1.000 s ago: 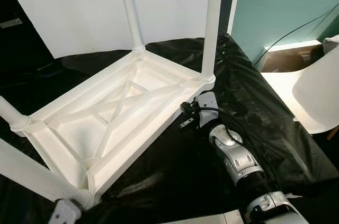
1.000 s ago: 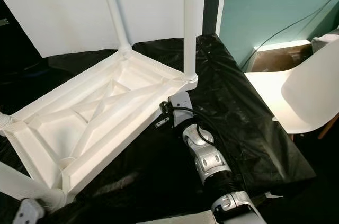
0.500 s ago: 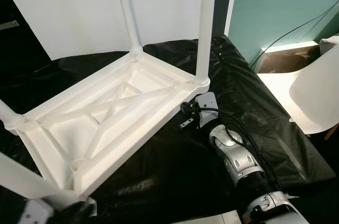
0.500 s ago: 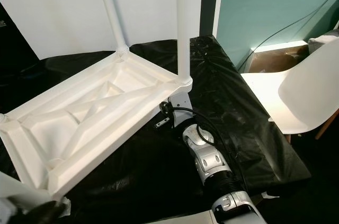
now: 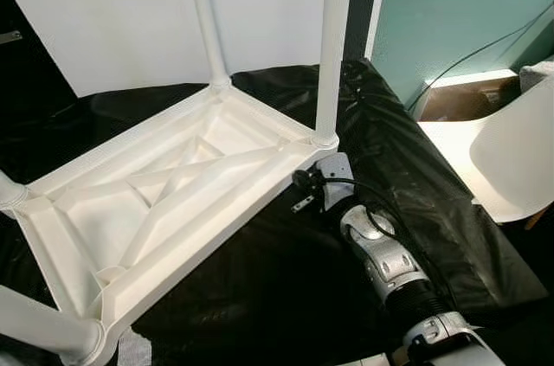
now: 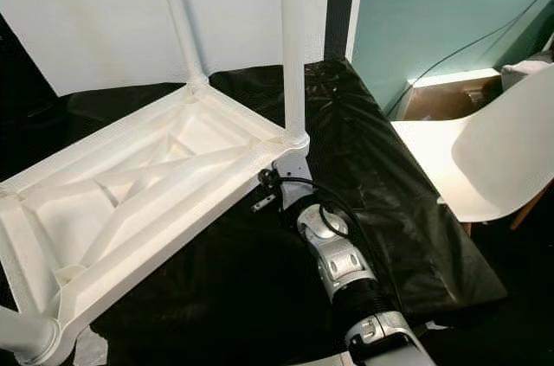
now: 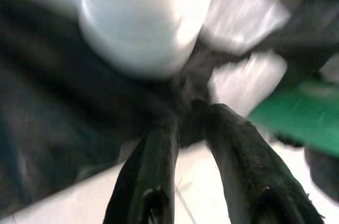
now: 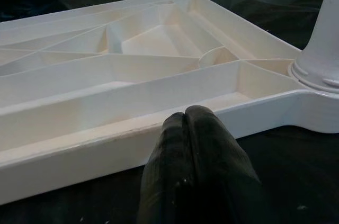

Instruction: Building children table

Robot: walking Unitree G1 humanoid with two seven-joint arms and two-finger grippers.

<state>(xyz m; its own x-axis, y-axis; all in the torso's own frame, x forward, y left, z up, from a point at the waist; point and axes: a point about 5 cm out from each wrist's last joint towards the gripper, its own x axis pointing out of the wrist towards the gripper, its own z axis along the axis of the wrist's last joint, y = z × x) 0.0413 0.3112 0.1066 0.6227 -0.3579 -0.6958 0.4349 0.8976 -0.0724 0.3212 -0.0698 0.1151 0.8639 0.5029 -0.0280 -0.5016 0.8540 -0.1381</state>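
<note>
Lying upside down on the black plastic sheet, the white ribbed plastic children's table points its round legs upward, while the right gripper, fingers pressed together and holding nothing, touches its side rail and the left gripper, blurred, sits slightly parted near a leg.

Upturned white table covers part of the black sheet; four legs stand up at its corners. Open room inside the ribbed underside and between legs. Right gripper, fingers pressed together, is against the table's side rail. White chair blocks the right side.
</note>
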